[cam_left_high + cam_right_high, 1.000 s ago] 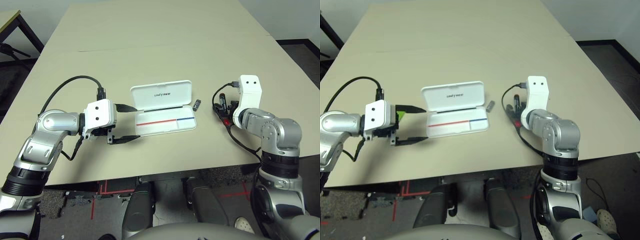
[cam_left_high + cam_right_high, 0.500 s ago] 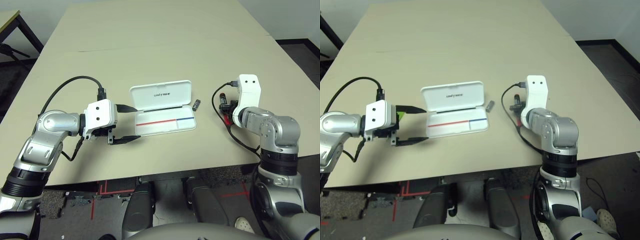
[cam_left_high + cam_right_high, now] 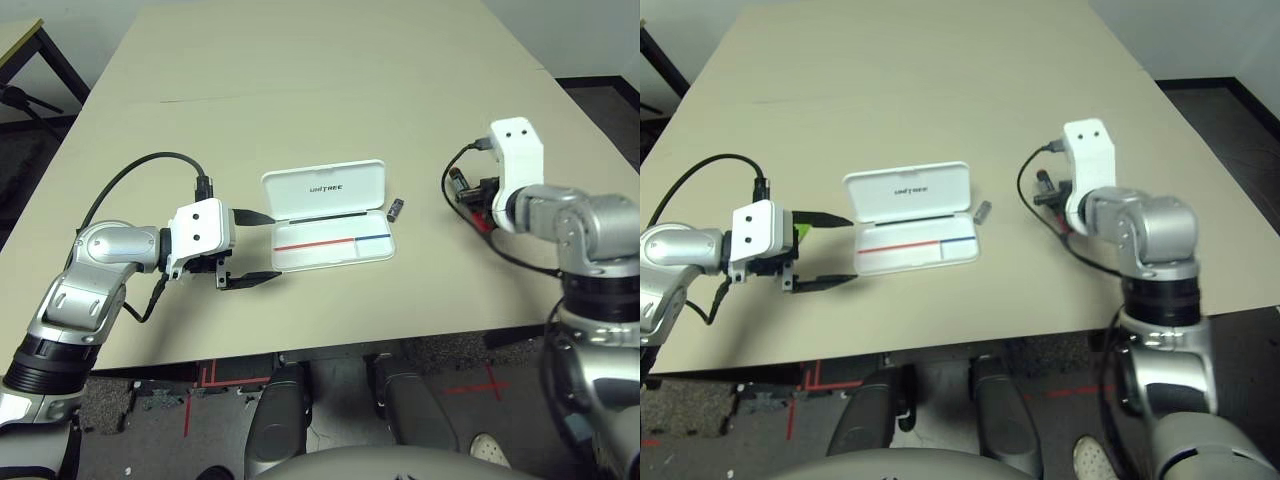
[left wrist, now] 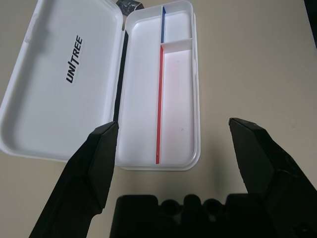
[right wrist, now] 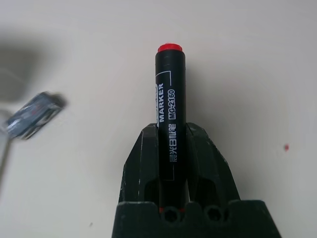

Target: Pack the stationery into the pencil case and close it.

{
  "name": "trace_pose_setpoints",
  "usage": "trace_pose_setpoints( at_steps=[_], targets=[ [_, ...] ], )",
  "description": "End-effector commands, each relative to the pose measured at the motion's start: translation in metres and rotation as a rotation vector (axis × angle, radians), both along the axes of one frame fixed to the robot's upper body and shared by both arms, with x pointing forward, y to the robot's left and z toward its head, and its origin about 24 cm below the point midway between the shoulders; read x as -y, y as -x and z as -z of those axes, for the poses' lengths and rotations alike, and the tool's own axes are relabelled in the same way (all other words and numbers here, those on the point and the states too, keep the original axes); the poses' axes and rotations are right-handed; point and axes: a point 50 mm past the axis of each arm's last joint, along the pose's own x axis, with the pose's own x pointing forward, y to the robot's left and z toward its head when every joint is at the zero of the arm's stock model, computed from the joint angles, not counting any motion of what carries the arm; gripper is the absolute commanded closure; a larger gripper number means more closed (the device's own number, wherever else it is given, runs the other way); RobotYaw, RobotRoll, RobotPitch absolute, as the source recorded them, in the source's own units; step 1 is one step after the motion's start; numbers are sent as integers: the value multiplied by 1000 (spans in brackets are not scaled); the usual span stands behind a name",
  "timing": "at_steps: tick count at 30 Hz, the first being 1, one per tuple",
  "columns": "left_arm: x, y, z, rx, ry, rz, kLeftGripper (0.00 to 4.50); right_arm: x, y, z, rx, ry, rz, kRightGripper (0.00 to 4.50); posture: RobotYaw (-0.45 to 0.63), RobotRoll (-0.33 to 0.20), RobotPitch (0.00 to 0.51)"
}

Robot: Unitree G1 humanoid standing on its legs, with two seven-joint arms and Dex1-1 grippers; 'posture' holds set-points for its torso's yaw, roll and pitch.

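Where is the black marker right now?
The black marker is held between the right gripper's fingers, on the robot's right of the open pencil case.

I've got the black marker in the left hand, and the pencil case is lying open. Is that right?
Not quite: the right hand holds the black marker, as the right wrist view shows. The pencil case is indeed lying open.

beige table (image 3: 330,115); open white pencil case (image 3: 333,253), dark grey stubby piece (image 3: 395,210) beside it

Soft shadows, with blur around the tabletop (image 5: 257,74).
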Motion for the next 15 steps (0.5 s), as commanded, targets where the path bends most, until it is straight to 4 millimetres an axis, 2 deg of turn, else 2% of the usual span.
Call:
trace_pose_setpoints(
  at_steps=[1, 4, 9, 15],
  targets=[
    [5, 2, 4, -10, -6, 18, 0, -5, 4, -13, 10, 70, -289, 3996, -4, 0, 166],
    [5, 2, 4, -8, -4, 15, 0, -8, 11, -24, 40, 171, -633, 3996, 1, 0, 164],
    [5, 3, 4, -4, -2, 10, 0, -12, 10, -31, 81, 238, -910, 3996, 12, 0, 159],
    [5, 4, 5, -3, -6, 3, 0, -30, -2, -33, 149, 312, -1109, 3996, 22, 0, 157]
  ],
)
